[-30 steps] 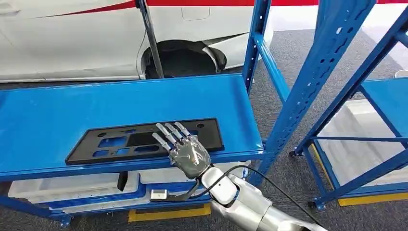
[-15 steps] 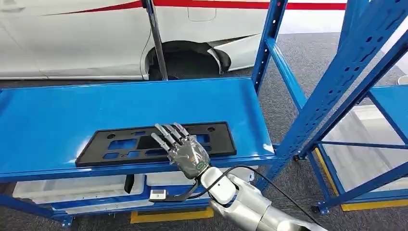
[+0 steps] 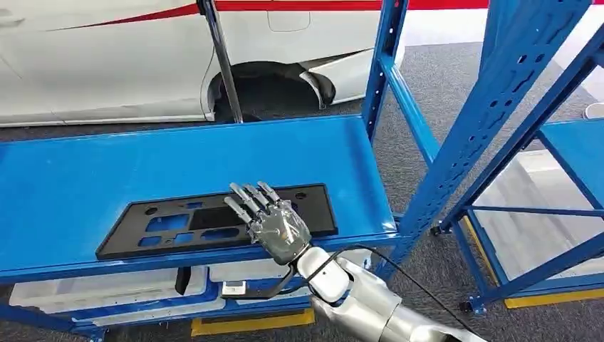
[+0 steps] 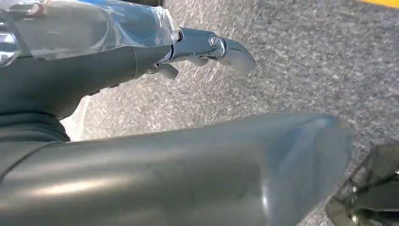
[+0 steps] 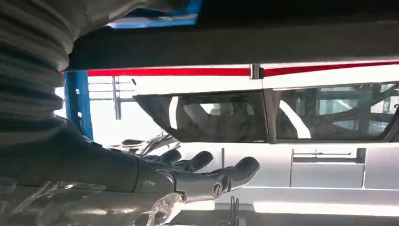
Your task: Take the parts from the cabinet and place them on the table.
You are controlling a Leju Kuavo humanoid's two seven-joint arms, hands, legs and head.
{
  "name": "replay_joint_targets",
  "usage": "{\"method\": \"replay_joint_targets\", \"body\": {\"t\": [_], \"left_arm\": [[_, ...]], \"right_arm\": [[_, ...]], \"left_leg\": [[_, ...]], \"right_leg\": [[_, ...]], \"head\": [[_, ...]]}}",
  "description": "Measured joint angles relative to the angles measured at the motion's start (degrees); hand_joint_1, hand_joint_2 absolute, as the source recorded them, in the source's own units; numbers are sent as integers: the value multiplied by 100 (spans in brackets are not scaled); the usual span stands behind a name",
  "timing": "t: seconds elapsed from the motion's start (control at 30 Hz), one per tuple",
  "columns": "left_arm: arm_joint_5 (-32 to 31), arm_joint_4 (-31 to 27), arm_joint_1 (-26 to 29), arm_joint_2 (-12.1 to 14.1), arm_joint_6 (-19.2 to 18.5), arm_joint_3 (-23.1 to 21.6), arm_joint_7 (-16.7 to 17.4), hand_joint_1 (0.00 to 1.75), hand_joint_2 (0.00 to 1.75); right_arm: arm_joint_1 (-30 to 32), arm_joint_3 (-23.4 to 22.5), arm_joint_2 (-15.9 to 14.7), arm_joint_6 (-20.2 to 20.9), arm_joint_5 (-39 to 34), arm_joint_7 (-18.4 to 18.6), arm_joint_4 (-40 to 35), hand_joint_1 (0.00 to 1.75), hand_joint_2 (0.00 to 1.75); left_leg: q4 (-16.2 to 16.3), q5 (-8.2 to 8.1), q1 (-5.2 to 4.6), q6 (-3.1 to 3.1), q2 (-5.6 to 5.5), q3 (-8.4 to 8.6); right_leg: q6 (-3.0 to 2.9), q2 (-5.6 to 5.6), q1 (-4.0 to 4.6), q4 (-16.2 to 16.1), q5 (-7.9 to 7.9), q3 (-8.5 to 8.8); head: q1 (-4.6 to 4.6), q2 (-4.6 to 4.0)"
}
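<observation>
We see the head view bright and evenly lit, with soft white glare along the blue shelf (image 3: 178, 157) and on the silver right arm (image 3: 363, 296), and only a faint shadow under the right hand (image 3: 274, 224). The edges bend slightly, the blue uprights (image 3: 498, 92) leaning outward. In the left wrist view the grey carpet (image 4: 301, 61) smears with motion blur, and the near cover is out of focus. In the right wrist view strong backlight from the white car (image 5: 282, 160) darkens the fingers (image 5: 226, 176).
</observation>
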Motion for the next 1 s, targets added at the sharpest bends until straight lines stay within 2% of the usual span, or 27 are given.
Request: {"method": "replay_joint_targets", "body": {"t": [0.03,0.07,0.13,0.17,0.2,0.23,0.27,0.3,0.33,0.37,0.4,0.43,0.47,0.5,0.53,0.6,0.63,0.67,0.8,0.93,1.0], "left_arm": [[2,-2,-16,0,0,0,0,0,0],[2,-2,-16,0,0,0,0,0,0],[4,-2,-2,0,0,0,0,0,0],[2,-4,-4,0,0,0,0,0,0],[4,-9,-6,-2,0,0,0,0,0],[4,-9,-15,-2,0,0,-2,0,0],[4,-9,-20,0,0,0,0,0,0],[4,-9,-20,0,0,0,0,0,0],[4,-9,-17,0,0,0,0,0,0],[4,-9,-11,0,0,0,0,0,0],[7,-9,-9,0,0,0,0,0,0],[7,-9,-9,0,0,0,0,0,0],[15,-9,-13,0,0,0,0,0,0],[24,-11,-14,-2,0,0,0,0,0],[33,-11,-21,-2,0,0,0,0,0],[46,-13,-24,0,0,0,2,0,0],[48,-13,-17,11,0,0,2,0,0],[48,-13,-18,13,0,0,-2,0,0],[48,-15,-27,0,-15,-4,-33,0,0],[48,-15,-27,0,-17,-4,-44,0,0],[48,-15,-27,0,-17,-4,-50,0,0]], "right_arm": [[-5,-2,0,-2,-2,0,0,0,175],[-4,-2,0,-13,-7,-2,0,0,175],[-4,0,0,-22,-9,-2,0,0,175],[-11,-2,0,-26,-11,-2,0,0,175],[-11,-4,0,-35,-11,-2,0,0,175],[-19,-4,0,-39,-15,-4,0,0,175],[-14,-4,0,-39,-31,-4,0,0,175],[-2,-4,-4,-39,-44,-4,2,0,175],[10,-4,-11,-39,-44,-4,7,0,175],[20,-2,-15,-39,-46,-4,9,0,175],[21,-2,-15,-39,-48,-4,11,0,175],[19,-4,-15,-39,-50,-9,11,0,175],[13,-4,-15,-39,-52,-11,11,0,175],[8,-4,-15,-39,-57,-11,11,175,175],[4,-4,-13,-33,-63,-11,11,175,175],[7,-2,-7,-13,-118,-11,11,175,175],[7,-2,-4,13,-164,-20,11,175,175],[7,-2,-4,50,-210,-46,11,175,175],[8,-2,-4,103,-304,-98,11,175,175],[10,-2,-4,120,-356,-101,11,175,175],[10,-2,-4,125,-367,-101,11,175,175]], "left_leg": [[-59,-52,-64,59,-35,54],[-45,-50,-65,139,-41,44],[-43,-57,-105,215,-44,43],[-75,-32,-65,277,-44,78],[-84,-36,-59,309,-45,98],[-84,-52,-59,358,-39,109],[-84,-59,-63,373,-37,116],[-84,-70,-77,391,-34,122],[-83,-79,-90,403,-34,126],[-82,-86,-97,407,-37,138],[-82,-97,-101,412,-43,155],[-82,-110,-101,403,-52,181],[-81,-129,-101,384,-65,213],[-82,-145,-101,365,-76,236],[-64,-172,-152,325,-79,232],[-61,-197,-155,288,-79,219],[-55,-201,-143,420,-78,224],[-64,-189,-141,423,-71,225],[-122,-159,-131,370,-69,241],[-151,-147,-127,278,-70,240],[-152,-146,-125,253,-70,240]], "right_leg": [[45,8,45,26,-28,-12],[73,8,41,5,-20,-10],[124,6,24,-41,-10,18],[169,6,16,-32,-44,17],[184,-13,-2,99,-129,0],[190,-19,1,424,-310,-152],[201,-19,2,869,-515,-372],[215,-19,1,1441,-738,-670],[220,-19,1,1853,-846,-905],[219,-19,2,1974,-804,-1012],[213,-19,2,1797,-639,-961],[196,-19,2,1360,-369,-768],[171,-19,2,775,-72,-498],[139,-19,3,243,145,-247],[120,-14,46,36,102,-150],[95,-16,30,24,128,-172],[132,-16,33,22,137,-175],[126,-10,45,22,141,-180],[81,-4,62,26,134,-194],[71,-6,64,29,132,-206],[67,-5,65,30,132,-206]], "head": [[-13,0],[0,2],[0,0],[0,2],[4,0],[9,0],[11,0],[9,0],[9,0],[9,0],[9,0],[9,0],[11,0],[11,0],[7,0],[0,0],[2,0],[0,0],[0,0],[0,0],[0,0]]}}
